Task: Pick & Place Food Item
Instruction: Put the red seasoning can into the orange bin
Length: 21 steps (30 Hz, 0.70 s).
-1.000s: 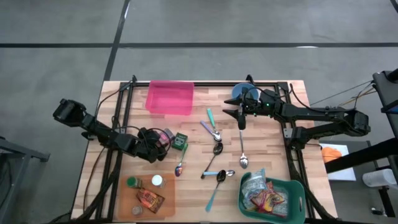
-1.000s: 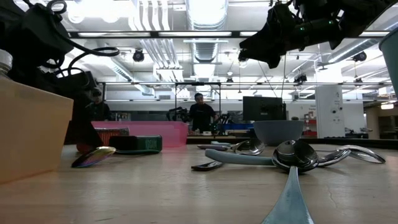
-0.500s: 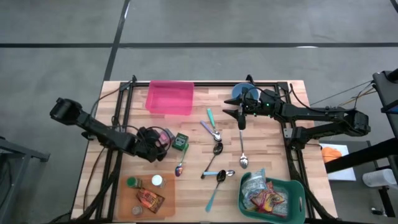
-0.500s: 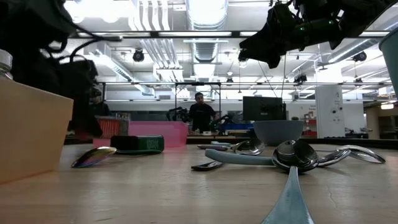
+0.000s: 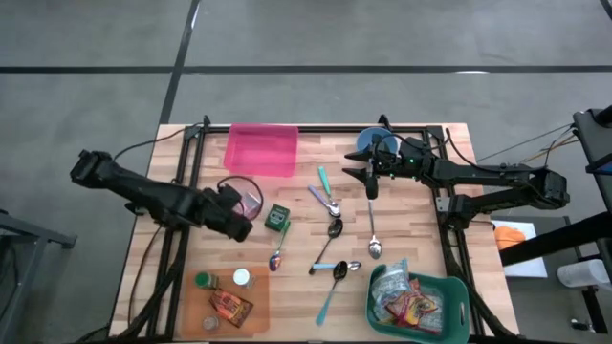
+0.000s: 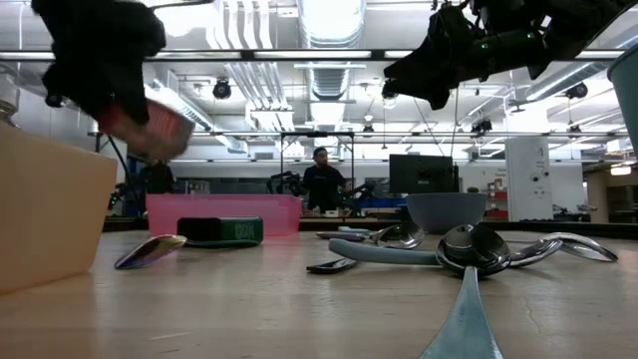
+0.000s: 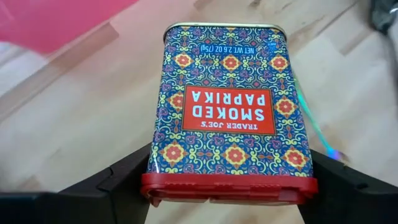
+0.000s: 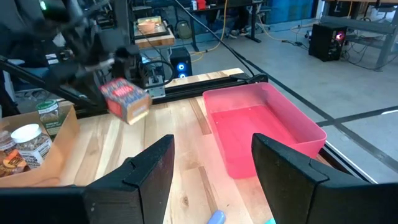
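In the low view we see the red-lidded patterned paprika tin only as a blur, and the left pincer above it is a dark smear. In the left wrist view the frame edge cuts off the tin's red lid. We cannot read the labels on the packets in the green plastic basket in the high view.

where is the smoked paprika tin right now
The smoked paprika tin is held off the table in the left hand, on the table's left side, just short of the pink tray.
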{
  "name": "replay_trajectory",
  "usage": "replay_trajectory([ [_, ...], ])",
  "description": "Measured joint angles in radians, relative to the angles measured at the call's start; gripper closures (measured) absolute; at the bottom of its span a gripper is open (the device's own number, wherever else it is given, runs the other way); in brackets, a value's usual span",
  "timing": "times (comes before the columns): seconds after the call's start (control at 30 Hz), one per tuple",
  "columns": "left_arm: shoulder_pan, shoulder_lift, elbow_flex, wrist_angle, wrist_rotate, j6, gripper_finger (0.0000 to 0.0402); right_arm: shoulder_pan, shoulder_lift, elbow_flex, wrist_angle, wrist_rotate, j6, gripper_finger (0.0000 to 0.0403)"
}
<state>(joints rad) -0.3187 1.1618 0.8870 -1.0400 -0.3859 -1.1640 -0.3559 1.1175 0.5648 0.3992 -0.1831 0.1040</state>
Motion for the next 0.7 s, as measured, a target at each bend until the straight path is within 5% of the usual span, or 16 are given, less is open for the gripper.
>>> replay_trajectory([
  [0.37, 0.053, 0.0, 0.174, -0.174, 0.298, -0.085, 0.0091, 0.0, 0.001, 0.0, 0.0, 0.0, 0.0, 0.0192],
  [0.7, 0.055, 0.0, 0.185, -0.196, 0.726, -0.303, 0.01, 0.0, 0.001, 0.0, 0.0, 0.0, 0.0, 0.0192],
])
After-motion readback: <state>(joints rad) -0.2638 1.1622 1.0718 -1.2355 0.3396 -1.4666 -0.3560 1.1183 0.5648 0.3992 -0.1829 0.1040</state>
